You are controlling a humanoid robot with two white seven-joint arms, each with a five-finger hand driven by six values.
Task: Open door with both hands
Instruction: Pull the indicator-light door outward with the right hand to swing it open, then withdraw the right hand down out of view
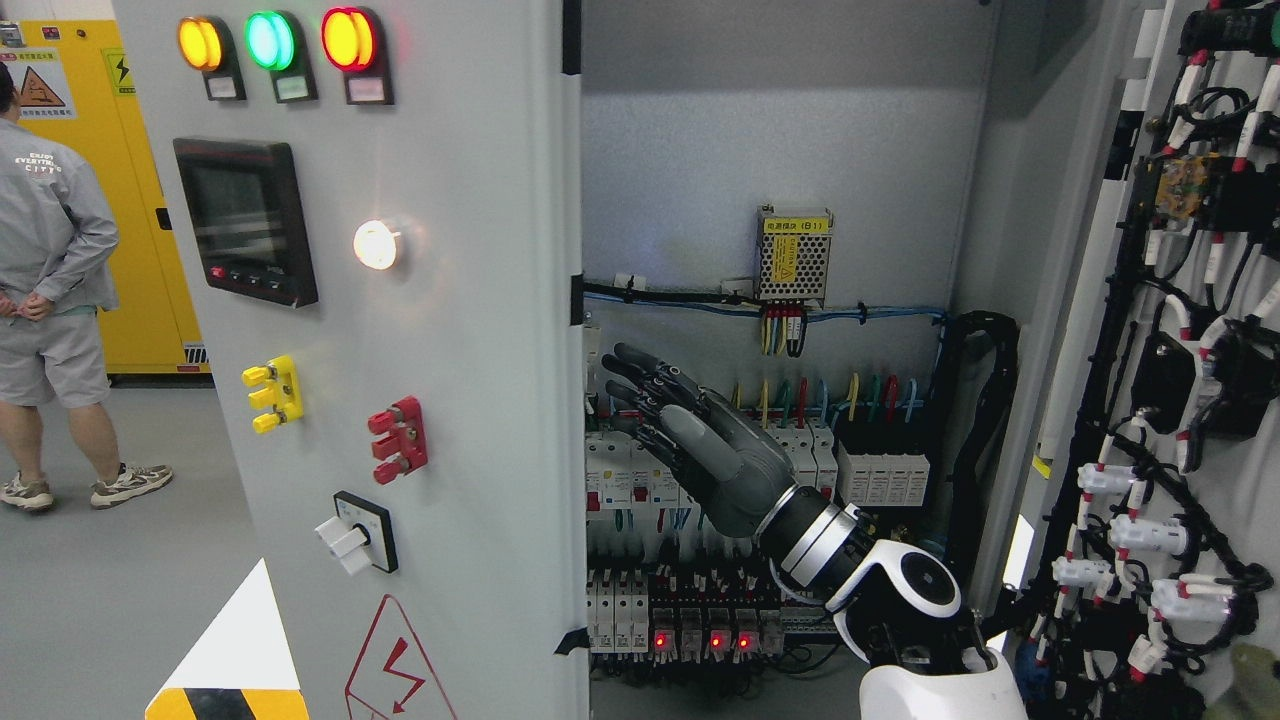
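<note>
Right hand (690, 440), dark grey, comes in from the lower right and has its fingers (640, 385) stretched out and spread wide, holding nothing; the fingertips are near the right edge of the left door (470, 400) but I cannot tell if they touch it. This grey door is the landmark. To its right the cabinet interior (780, 150) is open to view, and further right the other door (1180, 400) is swung wide, showing black cable bundles and white connectors on its inner side. To the left of the left door a person (55, 290) stands on the floor before a yellow cabinet (130, 200). On the left door are a dark display (245, 220), three indicator lamps (272, 42) and a white rotary switch (355, 535). Inside, right of the door, sit rows of circuit breakers (720, 610) and a small power supply (793, 255).
</note>
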